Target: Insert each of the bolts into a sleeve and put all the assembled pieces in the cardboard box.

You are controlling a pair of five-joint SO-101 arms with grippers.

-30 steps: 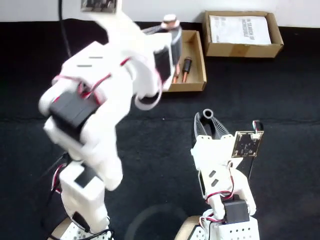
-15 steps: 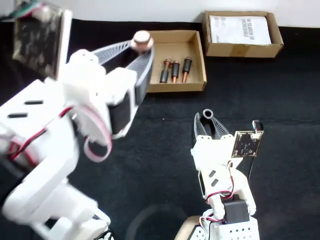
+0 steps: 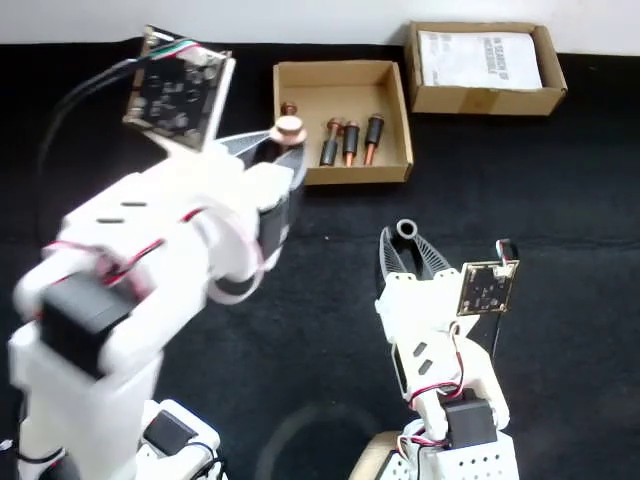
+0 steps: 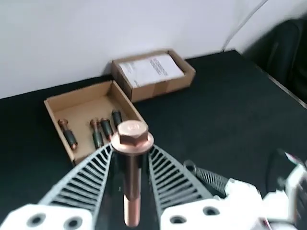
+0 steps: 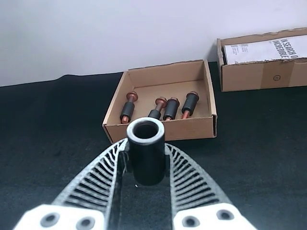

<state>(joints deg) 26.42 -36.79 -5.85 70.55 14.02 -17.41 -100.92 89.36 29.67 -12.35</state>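
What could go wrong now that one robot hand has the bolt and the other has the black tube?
1. The left gripper pinches the bolt just under its head. If the bolt tilts, its tip could miss the small opening of the sleeve.
2. A push that lands off-centre might knock the sleeve out of the right gripper onto the table.

Copper bolt, blk sleeve w/ grey rim; brown cardboard box, blk table
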